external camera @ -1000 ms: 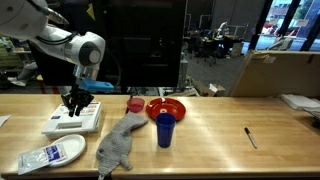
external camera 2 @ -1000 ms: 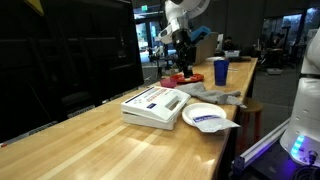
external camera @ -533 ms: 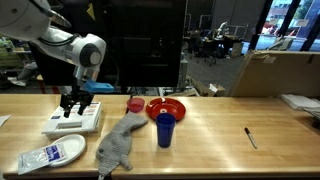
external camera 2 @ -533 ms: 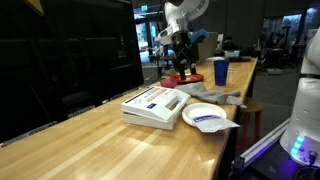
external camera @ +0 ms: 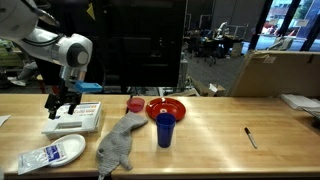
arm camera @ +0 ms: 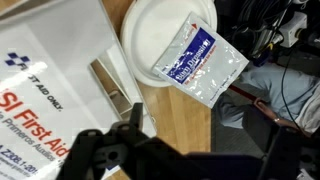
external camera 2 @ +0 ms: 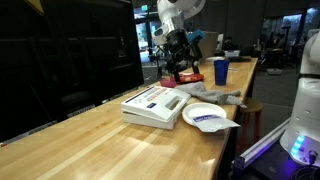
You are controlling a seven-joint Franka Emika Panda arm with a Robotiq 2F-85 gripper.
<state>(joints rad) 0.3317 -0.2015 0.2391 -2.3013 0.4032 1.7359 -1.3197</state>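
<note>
My gripper [external camera: 62, 104] hangs well above the near left corner of a white first aid kit box [external camera: 76, 119] on the wooden table [external camera: 215, 140]. Its fingers are spread wide and open, with nothing between them. In another exterior view the gripper [external camera 2: 178, 68] sits over the right side of the box [external camera 2: 152, 103]. The wrist view looks down past a dark finger [arm camera: 135, 113] at the box [arm camera: 45, 90] and at a white plate [arm camera: 150, 40] with a sealed packet [arm camera: 197, 55] on it.
The plate [external camera: 50, 155] lies in front of the box. A grey cloth [external camera: 118, 143], a blue cup [external camera: 165, 128], a red bowl [external camera: 167, 107] and a small red cup [external camera: 135, 104] lie to the side. A black marker [external camera: 251, 137] lies further off, near a cardboard box [external camera: 275, 72].
The jaws have opened wide. The arm has swung sideways along the box towards its near left corner. The box and plate have not moved.
</note>
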